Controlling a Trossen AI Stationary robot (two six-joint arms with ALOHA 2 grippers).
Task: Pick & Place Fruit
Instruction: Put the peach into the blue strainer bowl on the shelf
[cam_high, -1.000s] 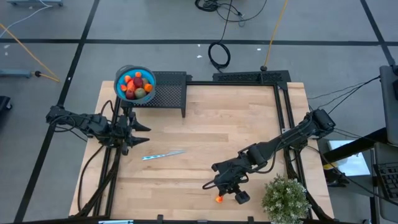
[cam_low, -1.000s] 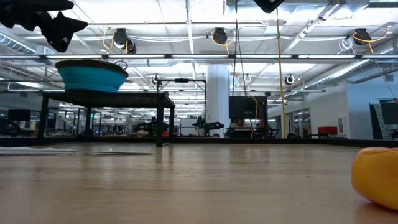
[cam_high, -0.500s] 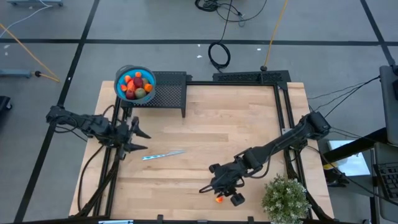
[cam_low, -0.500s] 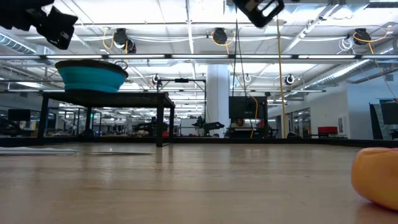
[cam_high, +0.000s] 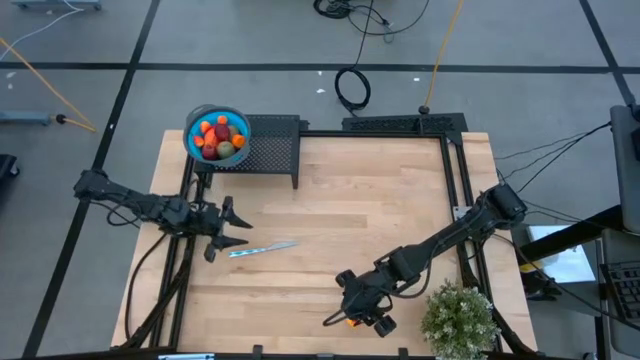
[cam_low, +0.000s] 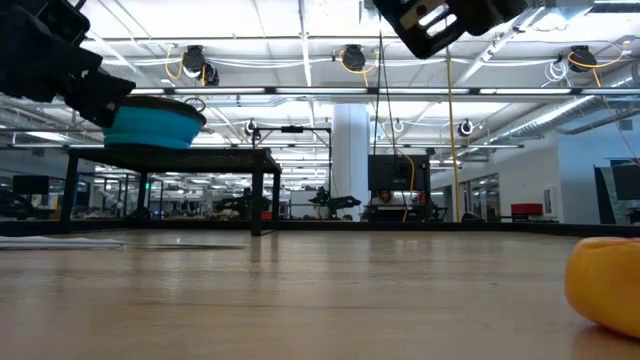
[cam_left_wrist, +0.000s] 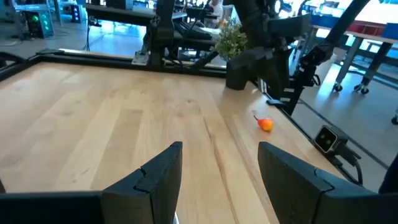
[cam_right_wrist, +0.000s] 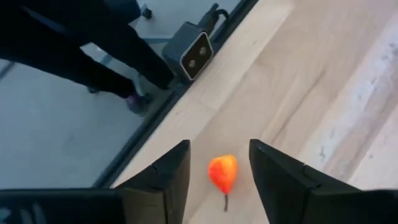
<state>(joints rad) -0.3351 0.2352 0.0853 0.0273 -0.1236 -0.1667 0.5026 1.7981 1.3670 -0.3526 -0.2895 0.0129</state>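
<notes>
A small orange-red fruit (cam_right_wrist: 222, 173) with a short stem lies on the wooden table near its near edge; it also shows in the high view (cam_high: 351, 322), the low view (cam_low: 605, 283) and the left wrist view (cam_left_wrist: 265, 124). My right gripper (cam_right_wrist: 219, 147) is open and hangs just above it, one finger on either side, touching nothing; in the high view it is at the near right (cam_high: 348, 311). My left gripper (cam_high: 228, 225) is open and empty above the table's left part. A blue bowl (cam_high: 217, 135) holds several pieces of fruit.
The bowl stands on a black mesh stand (cam_high: 270, 148) at the far left. A slim silver knife (cam_high: 262, 249) lies on the table right of my left gripper. A potted plant (cam_high: 458, 316) stands at the near right corner, close to my right arm. A black frame edges the table.
My right gripper has gone down, ending over the orange-red fruit, which has stayed put. My left gripper has gone down and a little toward the table's right and near edges.
</notes>
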